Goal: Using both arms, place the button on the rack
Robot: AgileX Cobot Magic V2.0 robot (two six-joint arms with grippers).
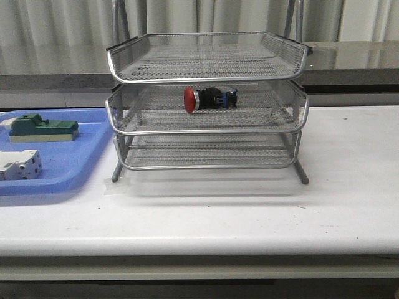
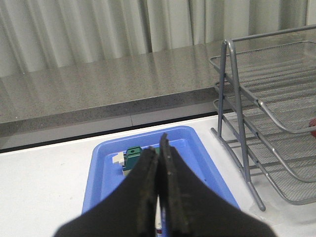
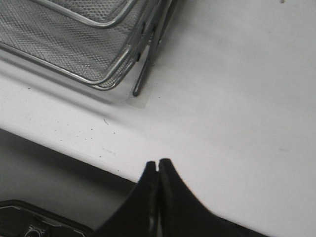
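The button [image 1: 209, 98] lies on its side in the middle tier of the silver wire rack [image 1: 206, 56], red cap to the left. Neither arm shows in the front view. In the left wrist view my left gripper [image 2: 159, 143] is shut with nothing between its fingers, hovering above the blue tray [image 2: 103, 173]; the rack [image 2: 256, 113] stands beside it, with a sliver of red [image 2: 312, 122] at the frame edge. In the right wrist view my right gripper [image 3: 157, 164] is shut and empty over the table's front edge, apart from the rack's corner foot [image 3: 140, 81].
On the white table left of the rack, the flat blue tray [image 1: 81, 162] holds a green-and-beige block [image 1: 42, 128] and a white block [image 1: 20, 164]. The green block [image 2: 132, 157] also shows past my left fingers. A grey counter and curtains run behind.
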